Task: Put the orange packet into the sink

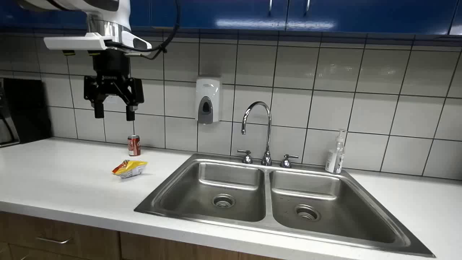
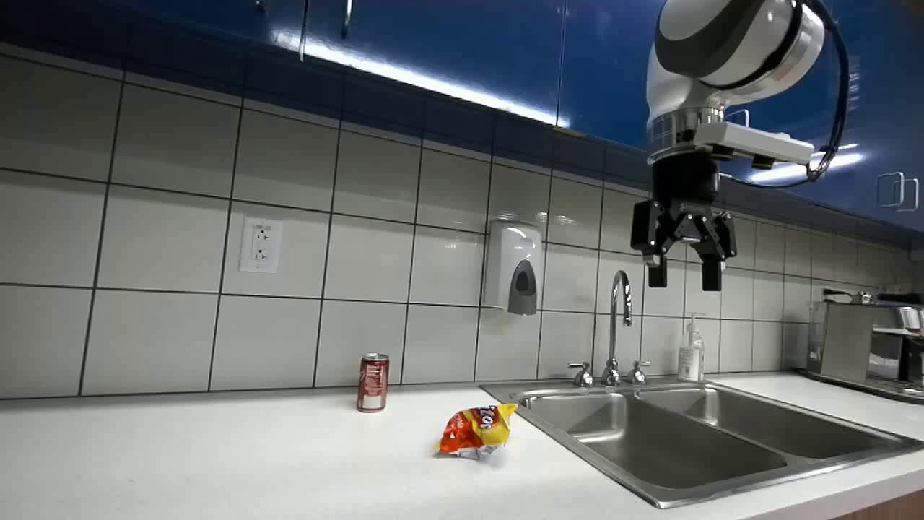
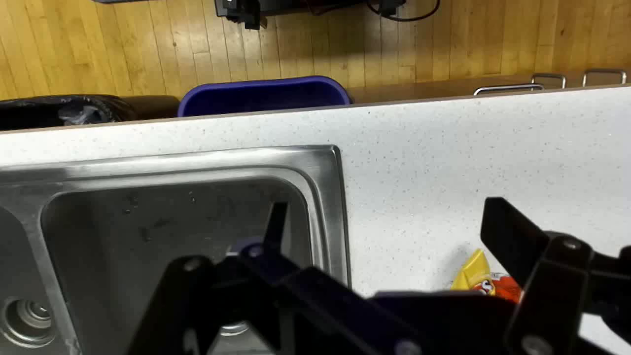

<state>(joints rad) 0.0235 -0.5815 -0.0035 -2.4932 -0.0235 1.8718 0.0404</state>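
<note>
The orange packet lies on the white counter, past the end of the sink and apart from its rim. It sits in from the back edge, farther toward the front edge than the red can, which stands upright near the tiled wall. The gripper hangs high over the counter, pointing down, its fingers spread wide and holding nothing. The packet is well below the fingertips; in the wrist view, where the counter's front edge crosses the upper part, it shows beside and partly behind the finger on that view's right, while the other finger appears over a sink basin. How far the packet is from straight beneath the fingers, I cannot tell. Dark, shadowed gripper parts hide most of it there, leaving a yellow corner and a red strip, and only part of its lettering reads in an exterior view. The counter runs out of frame, so its corners are cut off. A dark machine by the back edge is also cut off, and the front edge hides part of a blue bin.
</note>
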